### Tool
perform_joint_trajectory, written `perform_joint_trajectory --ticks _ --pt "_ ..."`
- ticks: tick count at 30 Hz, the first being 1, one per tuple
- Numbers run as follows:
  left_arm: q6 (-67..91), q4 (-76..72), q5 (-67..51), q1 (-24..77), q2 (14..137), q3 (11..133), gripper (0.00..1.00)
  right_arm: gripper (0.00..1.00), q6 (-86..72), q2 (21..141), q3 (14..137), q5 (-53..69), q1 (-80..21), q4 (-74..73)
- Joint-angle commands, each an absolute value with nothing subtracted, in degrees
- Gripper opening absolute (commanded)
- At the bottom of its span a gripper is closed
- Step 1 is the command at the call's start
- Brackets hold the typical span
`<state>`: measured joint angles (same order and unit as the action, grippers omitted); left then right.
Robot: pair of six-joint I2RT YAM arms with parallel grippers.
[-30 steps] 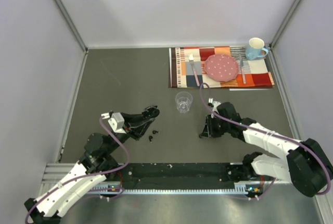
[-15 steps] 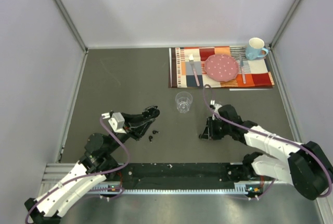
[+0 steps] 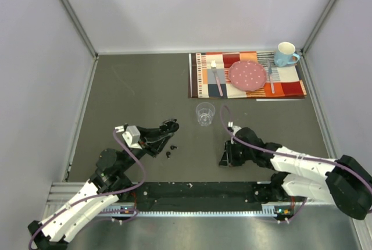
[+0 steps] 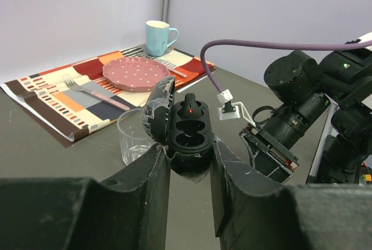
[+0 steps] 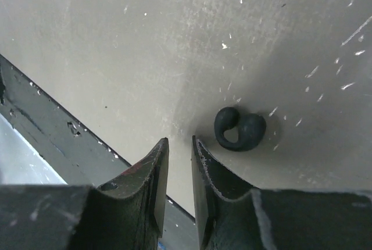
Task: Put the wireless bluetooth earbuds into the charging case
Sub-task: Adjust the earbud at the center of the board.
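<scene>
Clamping the open charging case (image 4: 187, 131) is the left pincer (image 4: 189, 148); the right pincer (image 5: 179, 145), narrowly parted, hangs beside an earbud (image 5: 238, 129).

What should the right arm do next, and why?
Probably widen the right gripper and shift it sideways over the earbud. The bud lies on the table beside the jaws, not between them, and they stand narrowly apart, empty. The left gripper holds the charging case open.
</scene>
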<state>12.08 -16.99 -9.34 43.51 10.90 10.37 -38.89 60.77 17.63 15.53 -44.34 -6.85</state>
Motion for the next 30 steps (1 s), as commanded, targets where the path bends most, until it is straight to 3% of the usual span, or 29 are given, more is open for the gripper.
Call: perform_joint_trajectory --ticks 1,9,22,26,30 --pt "12.57 -20.39 -8.88 43.59 10.46 10.19 0.0 0.23 -41.31 58.37 18.72 12.39 -46.41 -6.94" --pt "12.04 -20.56 -8.0 43.59 9.93 9.76 0.0 0.29 -34.12 44.39 27.76 5.46 -46.58 -20.2" --pt "12.04 -20.92 -8.0 43.59 10.63 9.58 0.0 0.21 -31.11 54.23 30.06 -2.52 -46.58 -29.7" --pt "11.95 -21.0 -7.56 43.51 10.55 9.49 0.0 0.43 -33.65 54.31 29.45 -3.34 -46.58 -29.71" --pt "11.87 -21.18 -7.73 43.51 11.07 9.75 0.0 0.48 -37.96 55.54 28.66 -2.38 -46.58 -27.61"
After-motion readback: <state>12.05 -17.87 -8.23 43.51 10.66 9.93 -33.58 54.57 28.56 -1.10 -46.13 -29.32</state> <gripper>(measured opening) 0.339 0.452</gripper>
